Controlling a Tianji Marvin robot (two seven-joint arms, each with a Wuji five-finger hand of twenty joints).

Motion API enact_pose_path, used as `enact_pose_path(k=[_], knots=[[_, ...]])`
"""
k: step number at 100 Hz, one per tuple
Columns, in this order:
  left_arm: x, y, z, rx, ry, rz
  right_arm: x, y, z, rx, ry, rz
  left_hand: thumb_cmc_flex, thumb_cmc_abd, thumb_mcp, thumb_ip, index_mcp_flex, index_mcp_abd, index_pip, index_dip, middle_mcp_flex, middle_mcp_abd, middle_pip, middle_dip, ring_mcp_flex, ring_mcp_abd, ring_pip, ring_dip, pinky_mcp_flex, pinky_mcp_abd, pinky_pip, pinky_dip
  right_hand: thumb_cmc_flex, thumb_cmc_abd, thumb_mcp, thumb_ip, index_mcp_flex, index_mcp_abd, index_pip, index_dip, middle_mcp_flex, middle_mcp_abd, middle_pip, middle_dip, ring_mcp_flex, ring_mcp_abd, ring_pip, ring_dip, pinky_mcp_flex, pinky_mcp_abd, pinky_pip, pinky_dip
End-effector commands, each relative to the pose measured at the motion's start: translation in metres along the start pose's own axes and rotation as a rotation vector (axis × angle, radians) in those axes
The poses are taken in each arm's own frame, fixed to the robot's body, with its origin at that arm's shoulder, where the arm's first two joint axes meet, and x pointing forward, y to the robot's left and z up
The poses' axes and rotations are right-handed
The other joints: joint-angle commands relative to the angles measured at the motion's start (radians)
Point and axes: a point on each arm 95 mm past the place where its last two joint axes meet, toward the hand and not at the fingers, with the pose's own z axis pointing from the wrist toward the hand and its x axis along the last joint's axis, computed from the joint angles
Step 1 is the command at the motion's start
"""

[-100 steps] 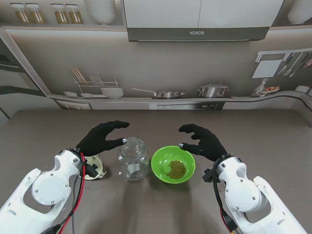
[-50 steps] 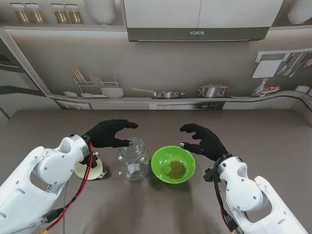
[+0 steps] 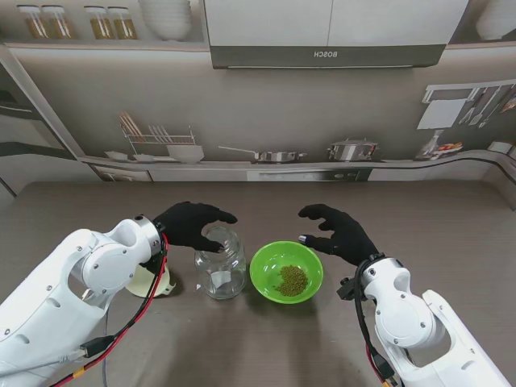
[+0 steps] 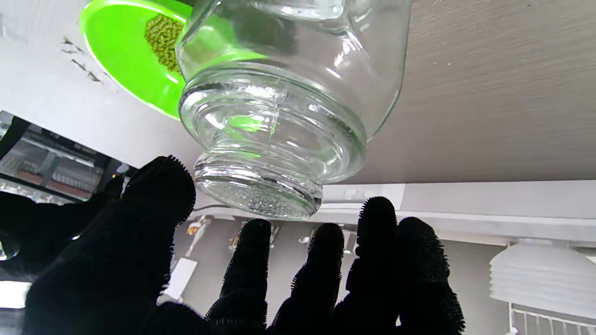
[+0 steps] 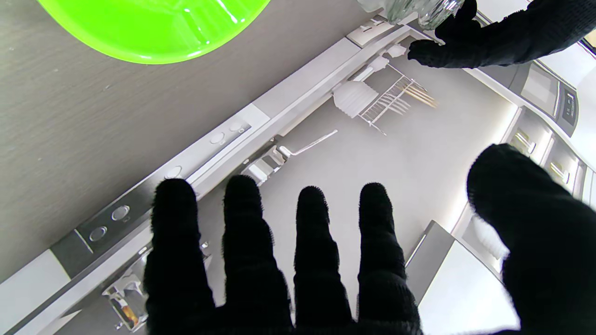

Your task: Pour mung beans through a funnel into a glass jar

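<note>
An empty glass jar (image 3: 220, 264) stands upright at mid-table, its lid off; the left wrist view shows the jar (image 4: 279, 116) close up. Just to its right sits a green bowl (image 3: 286, 272) with a small heap of mung beans (image 3: 292, 280). My left hand (image 3: 192, 224), in a black glove, hovers open at the jar's far left shoulder, with its fingers (image 4: 321, 270) spread near the jar's mouth and not closed on it. A cream funnel (image 3: 153, 281) lies left of the jar, mostly hidden under my left forearm. My right hand (image 3: 337, 234) hangs open beyond the bowl's far right rim.
The brown table (image 3: 451, 234) ends at a printed kitchen backdrop (image 3: 266, 105) behind it. In the right wrist view the bowl's edge (image 5: 153, 28) and my left hand (image 5: 503, 37) at the jar both show.
My left arm has swung its elbow up and inward, carrying the hand a little right toward the jar and covering more of the funnel. The right hand has barely moved.
</note>
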Motion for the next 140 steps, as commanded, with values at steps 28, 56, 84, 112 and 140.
enact_pose_path(k=[28,56,84,112,140], knots=[[-0.001,0.006,0.003,-0.045,-0.024,0.034,0.000,-0.004,0.000,0.020,-0.003,0.008,-0.037,-0.069,0.073,-0.002,0.027,-0.034,0.011,0.000,0.106,0.013,0.094,0.190,0.111,-0.035,0.309,0.174,0.146,-0.034,0.190,0.097,-0.032,0.021,-0.022,0.016,-0.007,-0.024,-0.016,-0.006,-0.021,-0.009,-0.004,-0.008,0.001,-0.020,-0.011,0.006,-0.012,-0.008,-0.015,0.018],[0.000,0.015,0.007,-0.057,-0.029,0.054,0.000,-0.005,0.001,0.025,-0.004,0.013,-0.030,-0.105,0.148,-0.015,0.069,-0.030,0.026,-0.004,0.162,-0.003,0.236,0.413,0.206,-0.092,0.479,0.228,0.225,-0.038,0.248,0.096,-0.031,0.022,-0.021,0.016,-0.006,-0.023,-0.016,-0.006,-0.021,-0.008,-0.005,-0.008,0.000,-0.020,-0.011,0.006,-0.012,-0.007,-0.016,0.019],[-0.002,0.026,0.010,-0.047,-0.035,0.056,-0.001,-0.005,0.001,0.027,-0.006,0.013,-0.001,-0.128,0.219,-0.024,0.139,-0.002,0.066,0.020,0.231,-0.024,0.384,0.567,0.300,-0.129,0.578,0.227,0.300,-0.040,0.302,0.070,-0.031,0.023,-0.021,0.016,-0.004,-0.023,-0.015,-0.005,-0.021,-0.005,-0.004,-0.008,0.001,-0.020,-0.011,0.006,-0.012,-0.006,-0.016,0.020],[-0.003,0.038,0.011,-0.020,-0.048,0.064,-0.001,-0.006,0.001,0.026,-0.009,0.014,0.056,-0.159,0.324,-0.041,0.243,0.005,0.198,0.128,0.341,-0.059,0.472,0.624,0.427,-0.149,0.642,0.187,0.390,-0.034,0.373,0.000,-0.030,0.023,-0.018,0.016,-0.001,-0.020,-0.014,-0.005,-0.020,-0.002,-0.004,-0.008,0.002,-0.019,-0.011,0.006,-0.012,-0.008,-0.017,0.021],[-0.007,0.052,0.014,-0.001,-0.064,0.058,-0.002,-0.007,0.001,0.033,-0.007,0.014,0.237,-0.220,0.224,-0.118,0.255,-0.023,0.556,0.314,0.497,-0.109,0.419,0.859,0.543,-0.160,0.673,0.140,0.469,-0.037,0.446,-0.093,-0.033,0.028,-0.017,0.017,-0.002,-0.022,-0.014,-0.005,-0.019,0.000,-0.003,-0.008,0.003,-0.020,-0.010,0.006,-0.012,-0.008,-0.017,0.021]])
